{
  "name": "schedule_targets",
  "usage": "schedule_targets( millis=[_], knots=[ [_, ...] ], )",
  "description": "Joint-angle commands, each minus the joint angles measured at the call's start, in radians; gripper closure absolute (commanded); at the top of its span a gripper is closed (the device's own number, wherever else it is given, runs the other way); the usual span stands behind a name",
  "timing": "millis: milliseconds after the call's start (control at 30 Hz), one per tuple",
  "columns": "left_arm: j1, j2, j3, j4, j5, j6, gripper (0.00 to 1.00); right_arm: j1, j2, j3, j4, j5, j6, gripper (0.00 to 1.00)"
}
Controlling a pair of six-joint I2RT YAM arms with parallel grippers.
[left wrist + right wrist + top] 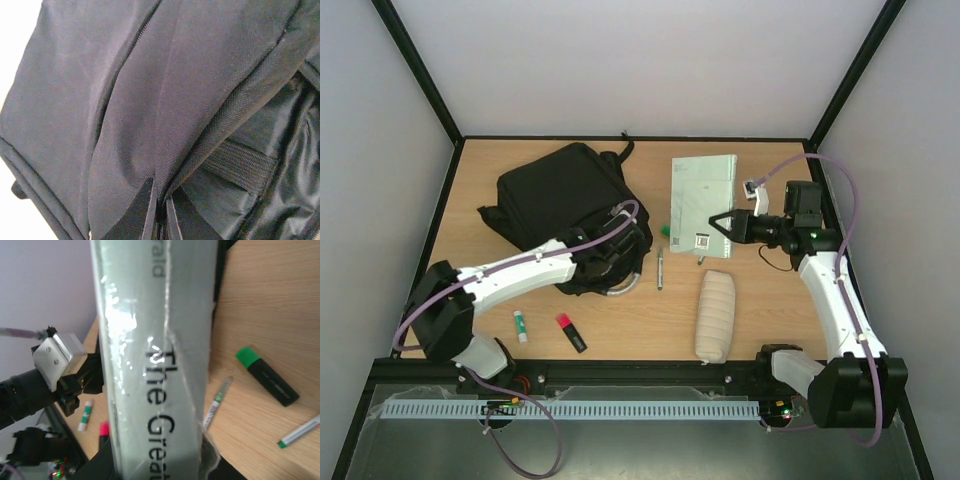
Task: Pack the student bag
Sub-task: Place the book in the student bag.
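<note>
My left fingers are pinched shut on a fold of the student bag, which lies slumped on the left half of the tabletop. My right fingers clamp the edge of a pale wrapped book to the bag's right.

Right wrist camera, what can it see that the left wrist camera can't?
Only the right wrist view shows the wrapped book, the wooden table and a green highlighter. Only the left wrist view shows the student bag up close, its black fabric filling the picture. Both show their own gripper shut on something: right gripper on the book, left gripper on a bag fold.
</note>
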Motion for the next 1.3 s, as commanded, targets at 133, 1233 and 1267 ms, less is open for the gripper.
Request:
schedule_targets(
  millis=[133, 1233, 1267],
  knots=[
    [0.002, -0.152, 0.012, 0.108, -0.091, 0.061, 0.98, 0.069, 0.072, 0.098, -0.226, -0.231, 0.022, 0.99],
    [0.116, -0.318, -0.142, 0.361, 0.192, 0.082, 0.98, 0.517, 0.342, 0.023, -0.108, -0.240, 0.126, 0.99],
    [0.116, -0.326, -0.149, 0.369, 0.200, 0.084, 0.98, 0.533, 0.386, 0.046, -0.109, -0.256, 0.116, 0.99]
  ],
)
